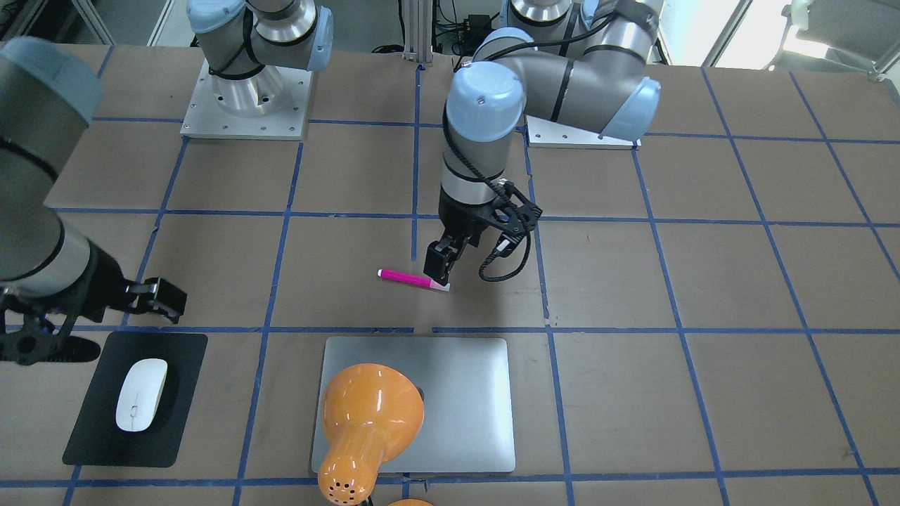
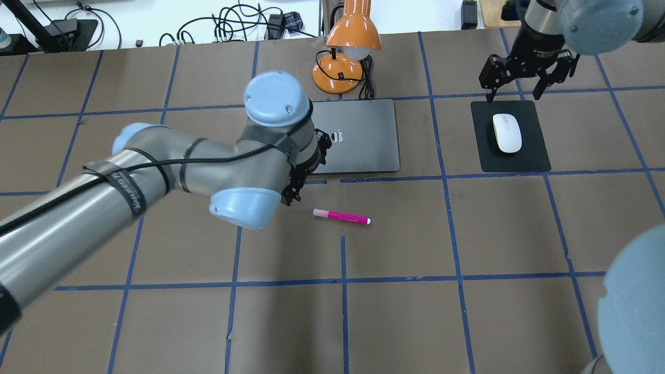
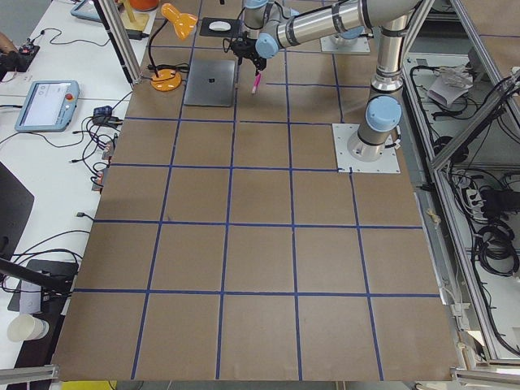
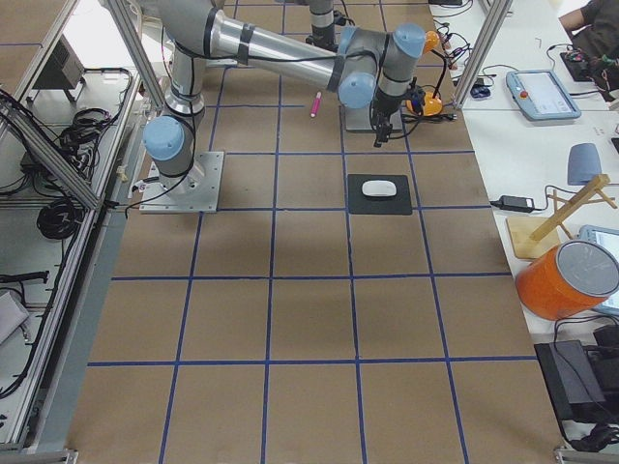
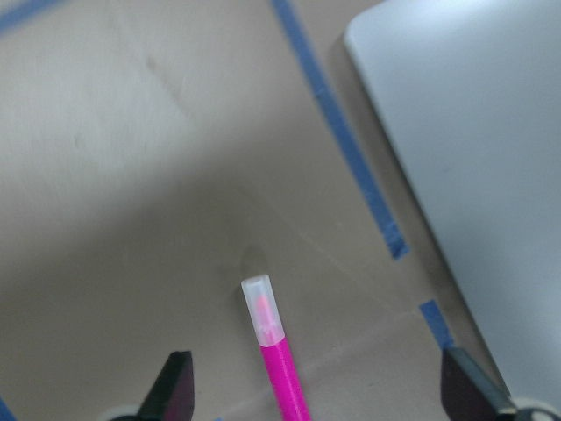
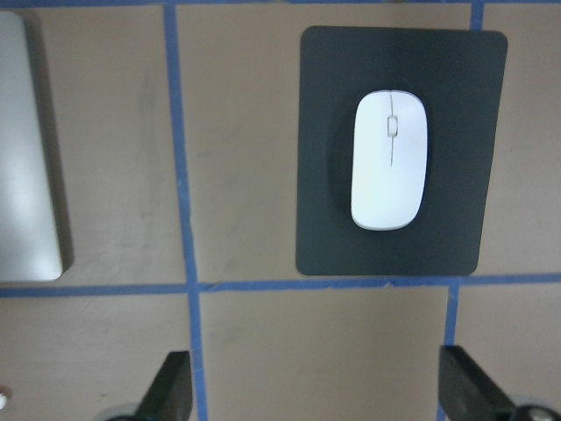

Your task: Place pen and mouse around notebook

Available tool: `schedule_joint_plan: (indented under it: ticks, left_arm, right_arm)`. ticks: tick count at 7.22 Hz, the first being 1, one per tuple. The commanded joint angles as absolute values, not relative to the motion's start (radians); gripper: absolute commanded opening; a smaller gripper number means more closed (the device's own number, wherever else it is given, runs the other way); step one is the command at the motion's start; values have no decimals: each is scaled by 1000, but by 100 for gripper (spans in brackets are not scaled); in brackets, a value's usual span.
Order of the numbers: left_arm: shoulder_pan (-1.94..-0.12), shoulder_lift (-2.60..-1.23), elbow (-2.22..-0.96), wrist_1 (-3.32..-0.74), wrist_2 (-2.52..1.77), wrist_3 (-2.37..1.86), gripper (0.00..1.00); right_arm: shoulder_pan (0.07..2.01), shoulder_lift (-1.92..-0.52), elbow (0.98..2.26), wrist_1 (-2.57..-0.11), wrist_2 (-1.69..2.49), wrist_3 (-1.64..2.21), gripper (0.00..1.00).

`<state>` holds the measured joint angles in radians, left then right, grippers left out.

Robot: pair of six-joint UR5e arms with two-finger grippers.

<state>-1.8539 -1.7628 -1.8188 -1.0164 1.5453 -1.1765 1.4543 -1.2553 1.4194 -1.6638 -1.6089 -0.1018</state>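
Exterior front-facing view: the pen (image 1: 411, 278) is seen lying flat on the table (image 1: 703, 281), apart from the notebook (image 1: 471, 400), which is partly hidden behind an orange lamp (image 1: 365, 414). The left tool (image 1: 439, 273) is moving high over the pen's pale cap end. The mouse (image 1: 141, 394) is seen on a black mat (image 1: 98, 436), and the right tool (image 1: 163, 299) is held near the mat's edge.

Left wrist-mounted view: the left tool's fingers (image 5: 175, 390) are spread wide. Nothing is gripped, and the pen is seen between them.

Right wrist-mounted view: the right tool is likewise spread wide and empty.
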Motion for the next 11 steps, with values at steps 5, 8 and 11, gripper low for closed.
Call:
schedule_joint_plan:
  ticks: [5,8,11]
  left_arm:
    - [-1402,-1450,-1637,-1581,1508,20,100]
    - [-1433,-1468,-1620,-1582,1505,18,100]
    - [-1538,-1497,-1615,-1569,1608,-20,100]
  right_arm:
    - [1615,-1509,1430,-1509,-1554,45,100]
    - [1605,-1471,1431,-1516,-1557,44,100]
    - [1586,-1470,1448,-1520,-1555,46,100]
